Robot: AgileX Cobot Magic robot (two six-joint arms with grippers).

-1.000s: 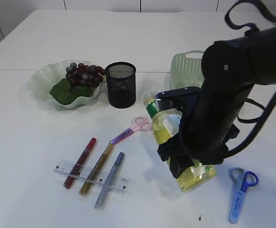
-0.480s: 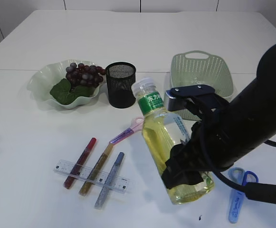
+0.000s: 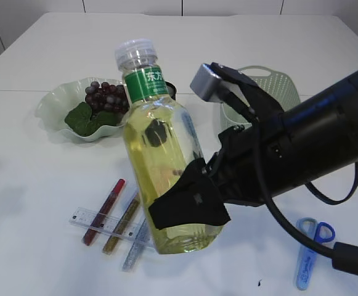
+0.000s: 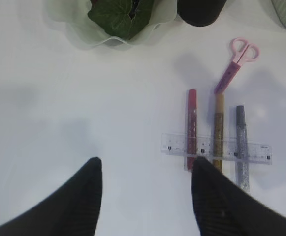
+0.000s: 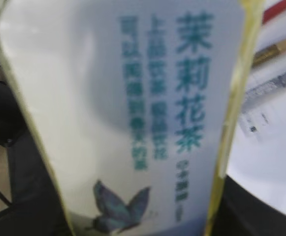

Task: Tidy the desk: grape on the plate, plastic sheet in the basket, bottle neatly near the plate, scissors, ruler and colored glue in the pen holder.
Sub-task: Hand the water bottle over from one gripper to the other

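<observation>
My right gripper [image 3: 190, 208] is shut on the bottle [image 3: 157, 160] of yellow tea, held in the air, nearly upright and tilted left, cap up. Its label fills the right wrist view [image 5: 133, 98]. The grape [image 3: 105, 95] lies on the green plate [image 3: 52, 108]. The red [image 4: 192, 123], gold [image 4: 219, 123] and silver [image 4: 240, 123] glue sticks lie under the clear ruler [image 4: 177, 143], with pink scissors [image 4: 237, 61] beyond them. Blue scissors [image 3: 311, 246] lie at the front right. My left gripper [image 4: 146, 162] is open and empty above bare table. No plastic sheet shows.
The black mesh pen holder [image 4: 202, 10] stands right of the plate [image 4: 74, 34]; in the exterior view the bottle hides nearly all of it. The green basket [image 3: 283, 83] stands at the back right, behind my right arm.
My right gripper has lifted the bottle off the table, up and leftward toward the camera, turning it from lying to nearly upright. It now hides the pen holder and the pink scissors.
</observation>
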